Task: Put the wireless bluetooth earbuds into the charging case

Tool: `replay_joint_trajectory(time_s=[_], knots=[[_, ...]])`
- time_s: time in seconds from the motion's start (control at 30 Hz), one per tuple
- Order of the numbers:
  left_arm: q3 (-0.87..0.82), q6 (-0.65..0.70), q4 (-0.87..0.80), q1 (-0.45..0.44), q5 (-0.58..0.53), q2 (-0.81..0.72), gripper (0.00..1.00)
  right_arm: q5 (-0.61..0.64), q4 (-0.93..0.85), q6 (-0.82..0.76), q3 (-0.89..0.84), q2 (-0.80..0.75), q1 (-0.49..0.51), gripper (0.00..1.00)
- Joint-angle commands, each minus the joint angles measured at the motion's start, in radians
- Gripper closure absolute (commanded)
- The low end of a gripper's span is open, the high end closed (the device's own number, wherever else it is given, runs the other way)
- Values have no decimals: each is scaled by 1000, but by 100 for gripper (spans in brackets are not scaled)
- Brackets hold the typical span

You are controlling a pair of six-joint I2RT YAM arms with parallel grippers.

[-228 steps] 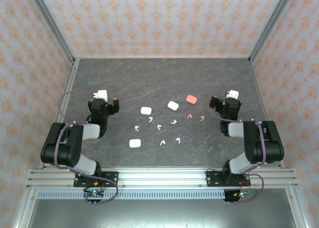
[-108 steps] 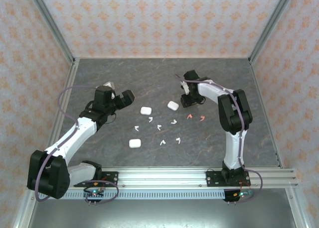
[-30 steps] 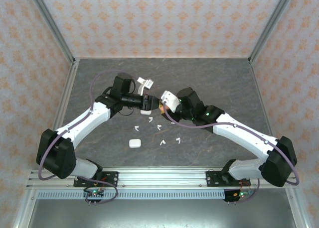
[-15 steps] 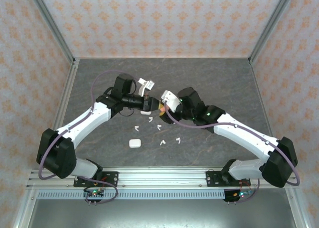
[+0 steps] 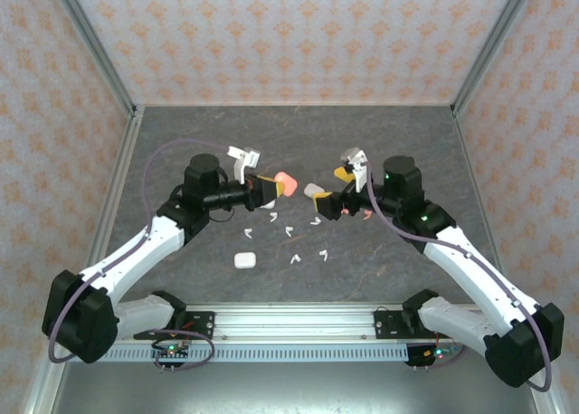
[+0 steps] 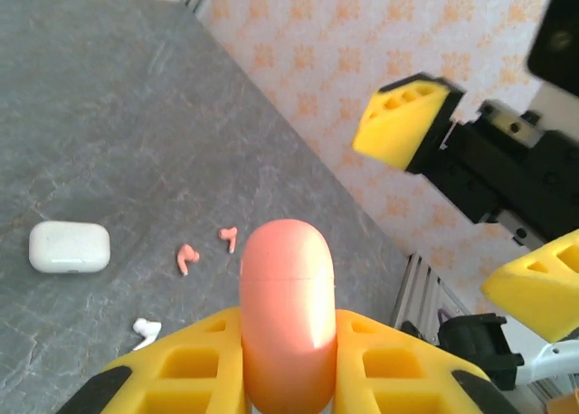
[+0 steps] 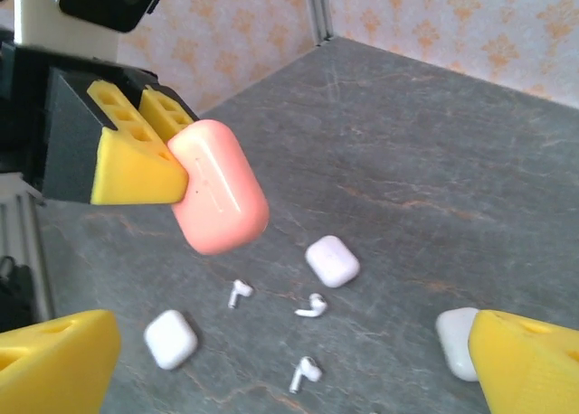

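**Desk:** Item one, the case?

**Operator:** Coral-pink case (image 6: 287,305), lid down, lifted off the table (image 5: 298,134). My left gripper (image 5: 269,186) is clamped on its lower half. The rounded top stands clear of the pads.

**Desk:** Item two, the other claw?

**Operator:** Right gripper (image 5: 340,190), jaws spread wide, nothing in them, facing the held case from near by.

**Desk:** Item three, earbuds?

**Operator:** Two coral-pink earbuds (image 6: 187,258), lying near each other on the stone but not touching. White earbuds (image 5: 289,230), scattered loose between my two arms; I count six from above. None sits in any case.

**Desk:** Item four, spares?

**Operator:** One white case (image 5: 314,191) just beside my right gripper, another white case (image 5: 243,260) nearer the bases. Both look shut.

**Desk:** Handling note?

**Operator:** My judgement is that the lid has to come open before anything goes in.
- **Left clamp:** I would hold it firm and low, below the faint seam I think I see above the pads, so the lid half is free.
- **Right fingertip:** I would bring one to the lid's edge and lever gently, not pinch across it.
- **Risk:** the smooth shell could twist or slide out of the pads.
- **After that:** fetch the coral pair one at a time and seat them stems down.
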Motion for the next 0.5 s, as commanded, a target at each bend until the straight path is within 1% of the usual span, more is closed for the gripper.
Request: replay_joint_trajectory(time_s=[0.0, 0.1, 0.23, 0.47], knots=[[-39, -17, 200, -11, -39, -65, 100, -142, 147, 100, 12, 30, 0, 1], [-57, -4, 212, -13, -41, -101, 100, -173, 174, 113, 27, 66, 5, 3], [-59, 12, 207, -25, -34, -122, 100, -161, 187, 106, 47, 102, 23, 3], [-43, 46, 176, -47, -14, -123, 100, -151, 224, 115, 80, 145, 41, 7]])
